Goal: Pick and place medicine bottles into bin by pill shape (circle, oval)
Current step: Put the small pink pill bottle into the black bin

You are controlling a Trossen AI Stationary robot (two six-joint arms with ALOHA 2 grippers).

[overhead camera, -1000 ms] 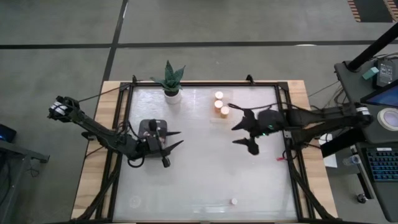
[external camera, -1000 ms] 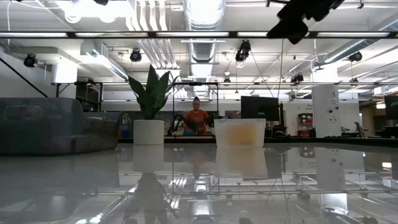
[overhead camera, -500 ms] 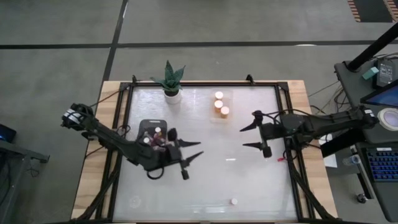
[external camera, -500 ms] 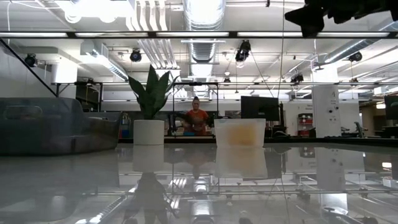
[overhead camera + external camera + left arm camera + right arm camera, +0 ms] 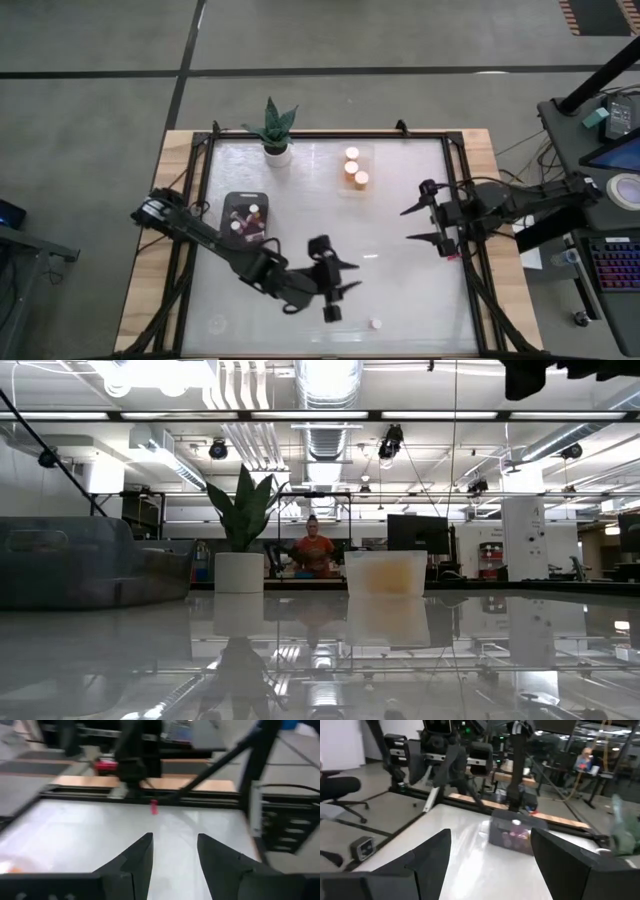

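From above, no writing or label can be read on anything on the table (image 5: pixel 400 290). The dark bin (image 5: pixel 244 213) sits toward the left side and holds several small bottles (image 5: pixel 240 218) with white caps and pinkish-red bodies. Three wider orange bottles (image 5: pixel 352 168) with white caps stand in a close row in the clear tray (image 5: pixel 340 188) near the far edge, right of the potted plant (image 5: pixel 273 130). One lone white-capped bottle (image 5: pixel 376 324) stands near the front edge. The left gripper (image 5: pixel 340 283) reaches over the front middle of the table, fingers spread and holding nothing — the lone bottle is just beyond it, apart. The right gripper (image 5: pixel 418 225) hangs by the right edge, fingers also spread and empty, near a small pink object (image 5: pixel 451 256) on the table.

At table height, the white plant pot (image 5: pixel 239 572) and the clear tray with its orange contents (image 5: pixel 385 573) stand side by side at the far end; the dark bin (image 5: pixel 90 574) looms at the left. A person in an orange top (image 5: pixel 317 550) sits far behind.

The left wrist view shows two dark fingers (image 5: pixel 135 860) parted over bare tabletop, the pink object (image 5: pixel 154 808) ahead near the frame.

The right wrist view shows parted fingers (image 5: pixel 432 852) — beyond them the dark bin (image 5: pixel 512 834), pink bottles blurred inside.
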